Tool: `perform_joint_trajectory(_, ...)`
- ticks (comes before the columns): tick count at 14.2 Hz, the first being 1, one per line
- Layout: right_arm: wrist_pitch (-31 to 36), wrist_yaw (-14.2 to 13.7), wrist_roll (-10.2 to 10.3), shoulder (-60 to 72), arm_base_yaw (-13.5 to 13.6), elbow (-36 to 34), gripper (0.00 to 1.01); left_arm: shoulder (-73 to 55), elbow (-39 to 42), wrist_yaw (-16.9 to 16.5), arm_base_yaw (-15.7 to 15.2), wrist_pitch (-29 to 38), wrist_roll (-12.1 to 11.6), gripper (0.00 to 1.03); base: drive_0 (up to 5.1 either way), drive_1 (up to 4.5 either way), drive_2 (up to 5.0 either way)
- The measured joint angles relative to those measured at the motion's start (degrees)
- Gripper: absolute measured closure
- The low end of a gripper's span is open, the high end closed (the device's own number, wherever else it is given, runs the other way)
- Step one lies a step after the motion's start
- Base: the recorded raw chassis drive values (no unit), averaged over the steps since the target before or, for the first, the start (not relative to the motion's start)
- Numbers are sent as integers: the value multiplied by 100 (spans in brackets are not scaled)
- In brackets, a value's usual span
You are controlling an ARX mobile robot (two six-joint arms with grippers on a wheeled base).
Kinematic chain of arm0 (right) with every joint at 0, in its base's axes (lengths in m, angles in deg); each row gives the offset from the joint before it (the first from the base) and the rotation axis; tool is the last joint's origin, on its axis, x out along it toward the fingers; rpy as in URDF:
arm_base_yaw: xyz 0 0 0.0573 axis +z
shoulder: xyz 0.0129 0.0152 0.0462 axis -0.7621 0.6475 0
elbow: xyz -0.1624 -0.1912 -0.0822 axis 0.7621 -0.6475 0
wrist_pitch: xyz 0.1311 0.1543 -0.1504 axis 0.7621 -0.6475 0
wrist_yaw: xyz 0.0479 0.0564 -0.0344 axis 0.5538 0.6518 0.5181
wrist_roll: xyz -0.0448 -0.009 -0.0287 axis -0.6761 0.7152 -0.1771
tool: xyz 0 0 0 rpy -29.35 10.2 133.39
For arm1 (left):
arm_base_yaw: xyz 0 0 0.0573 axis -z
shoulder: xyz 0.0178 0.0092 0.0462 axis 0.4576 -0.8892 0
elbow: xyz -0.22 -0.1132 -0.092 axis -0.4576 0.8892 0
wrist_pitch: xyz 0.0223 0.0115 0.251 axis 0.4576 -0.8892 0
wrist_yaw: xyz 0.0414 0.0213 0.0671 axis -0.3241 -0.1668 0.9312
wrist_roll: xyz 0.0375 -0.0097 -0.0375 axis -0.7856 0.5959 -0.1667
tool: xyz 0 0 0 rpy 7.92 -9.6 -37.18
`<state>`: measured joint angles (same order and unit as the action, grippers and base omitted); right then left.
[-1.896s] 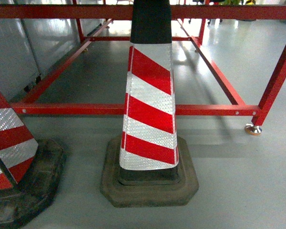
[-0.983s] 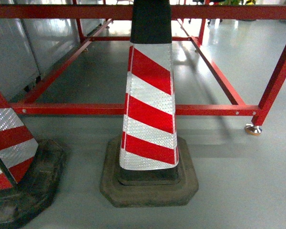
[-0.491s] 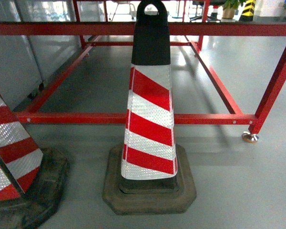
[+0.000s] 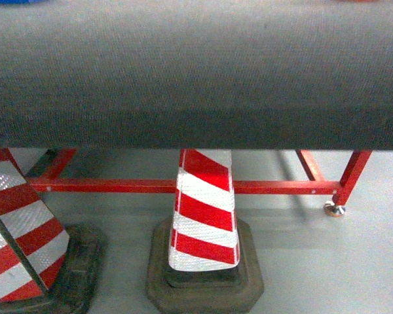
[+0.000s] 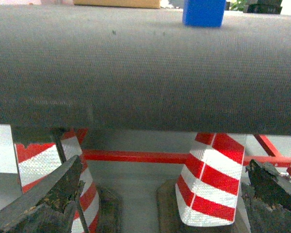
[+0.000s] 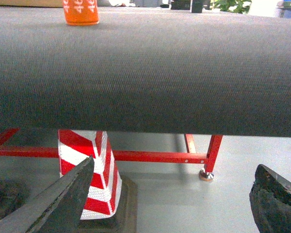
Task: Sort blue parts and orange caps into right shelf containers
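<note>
Nearest to you, both grippers sit low, below the level of the tabletop. The left gripper (image 5: 165,194) has its dark, worn fingers spread wide apart at the bottom corners of its wrist view, holding nothing. The right gripper (image 6: 172,194) is the same: jaws wide, nothing between them.

Just beyond them stand the striped traffic cones (image 4: 204,212) on the grey floor (image 4: 314,261), in front of the red frame (image 4: 268,187) that carries the table.

Above that, the dark grey tabletop (image 4: 196,72) fills most of every view, seen nearly edge-on. On its near half, the right wrist view shows one of the orange caps (image 6: 81,12), upright, with white markings on its side. The left wrist view shows a blue part (image 5: 203,12) standing on the same surface.

The right shelf containers are not visible from any camera, so you cannot tell what is already in them. As far as you can judge, the sorting is barely under way: both pieces seen are still on the table, and each has yet to be reached, picked up and carried across
</note>
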<state>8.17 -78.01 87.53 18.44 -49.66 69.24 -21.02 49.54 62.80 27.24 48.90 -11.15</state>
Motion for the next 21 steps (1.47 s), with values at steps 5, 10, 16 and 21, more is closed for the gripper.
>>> perform_joint_trajectory(5,2,0,4,0,0,0,3,0,0,2,0,0,-13,5,0,0,0)
perform_joint_trajectory(10,-4,0,11,0,0,0,3,0,0,0,0,2,-15,5,0,0,0)
perform_joint_trajectory(16,20,-2,9,0,0,0,3,0,0,0,0,20,-13,5,0,0,0)
perform_joint_trajectory(21,-2,-2,9,0,0,0,3,0,0,0,0,4,-13,5,0,0,0)
